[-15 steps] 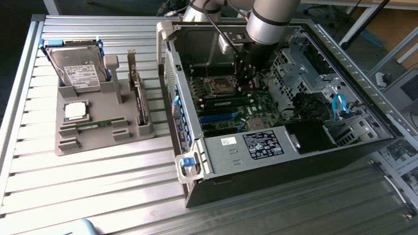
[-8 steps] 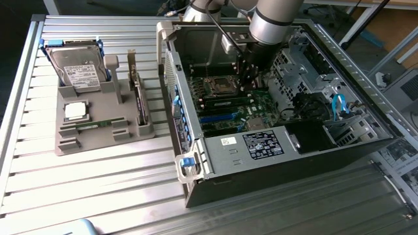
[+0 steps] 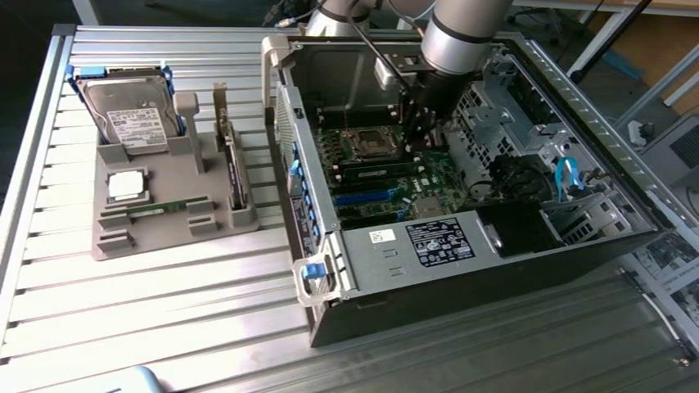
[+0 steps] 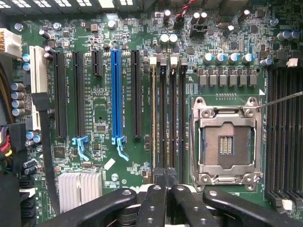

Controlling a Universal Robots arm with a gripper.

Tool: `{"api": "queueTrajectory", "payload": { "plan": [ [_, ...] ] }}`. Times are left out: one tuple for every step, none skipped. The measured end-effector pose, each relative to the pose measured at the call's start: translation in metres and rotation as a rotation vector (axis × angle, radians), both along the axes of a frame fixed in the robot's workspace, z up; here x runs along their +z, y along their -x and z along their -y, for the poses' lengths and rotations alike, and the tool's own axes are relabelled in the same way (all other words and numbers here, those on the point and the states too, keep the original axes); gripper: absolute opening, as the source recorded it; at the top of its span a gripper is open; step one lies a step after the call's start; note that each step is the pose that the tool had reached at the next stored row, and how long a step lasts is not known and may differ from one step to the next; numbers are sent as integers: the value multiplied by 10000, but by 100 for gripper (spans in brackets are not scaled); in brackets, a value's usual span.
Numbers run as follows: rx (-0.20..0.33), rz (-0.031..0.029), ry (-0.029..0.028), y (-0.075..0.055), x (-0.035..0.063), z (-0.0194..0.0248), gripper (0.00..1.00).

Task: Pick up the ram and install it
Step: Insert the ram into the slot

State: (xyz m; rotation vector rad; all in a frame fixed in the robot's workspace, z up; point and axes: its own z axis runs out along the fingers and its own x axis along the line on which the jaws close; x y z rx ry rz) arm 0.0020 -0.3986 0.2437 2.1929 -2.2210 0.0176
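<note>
A ram stick (image 3: 377, 172), green with dark chips, stands seated in a motherboard slot inside the open computer case (image 3: 327, 270), just beside the empty processor socket (image 4: 226, 142). In the wrist view its thin top edge (image 4: 152, 113) runs along the memory slot nearest the blue slot (image 4: 116, 94). My gripper (image 3: 421, 131) hangs inside the case over these slots. Its black fingers (image 4: 154, 203) are pressed together with nothing between them; the gripper (image 4: 165, 190) is shut. Another green ram stick (image 3: 153, 209) lies flat in the grey holder (image 3: 110, 246) outside the case.
The grey holder on the slatted table also carries a silver hard drive (image 3: 131, 119), a square processor chip (image 3: 126, 184) and an upright card (image 3: 229, 164). Drive cages and cables (image 3: 562, 176) crowd the case at the exterior view's right. Heatsink fins (image 4: 78, 189) sit near the fingers.
</note>
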Motion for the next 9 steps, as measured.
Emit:
{"api": "queueTrajectory", "payload": {
  "plan": [
    [0, 0, 0, -8, 0, 0, 11],
    [1, -1, 0, -13, 0, 0, 11],
    [1, -1, 1, -20, 0, 0, 11],
    [0, -2, 1, -26, 0, 0, 11],
    [0, -2, 1, -32, 0, 0, 11],
    [0, -2, 1, -38, 0, 0, 11],
    [-1, -2, 0, -44, 0, 0, 11],
    [-1, -2, 0, -49, 0, 0, 11],
    [0, -2, 1, -56, 0, 0, 11]
  ]
}}
